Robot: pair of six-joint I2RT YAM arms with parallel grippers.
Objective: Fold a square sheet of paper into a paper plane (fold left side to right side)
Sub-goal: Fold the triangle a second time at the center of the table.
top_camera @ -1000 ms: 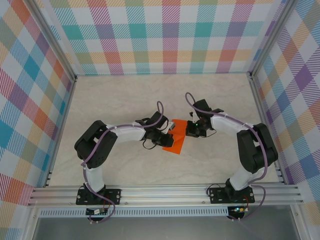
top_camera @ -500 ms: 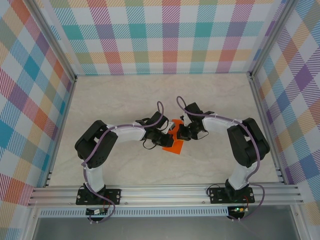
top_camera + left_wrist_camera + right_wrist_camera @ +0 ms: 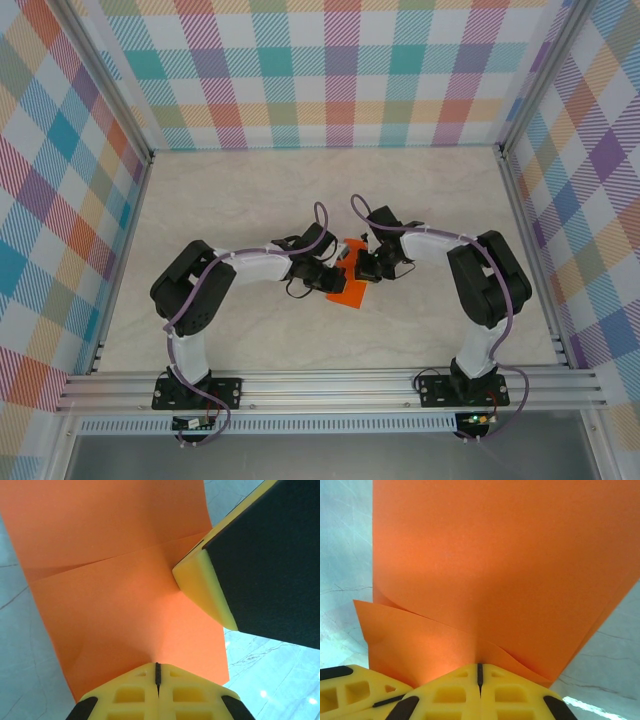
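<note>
One square sheet of paper (image 3: pixel 350 291), creased; left tool (image 3: pixel 157 667), right tool (image 3: pixel 480 669) both pinching it.

top view: sheet of paper (image 3: pixel 348 292) partly hidden under left pincer (image 3: pixel 333 270) and right pincer (image 3: pixel 362 268); creases too small to tell
left wrist: paper top cut off; right pincer cut by right edge
right wrist: paper top cut off
</note>
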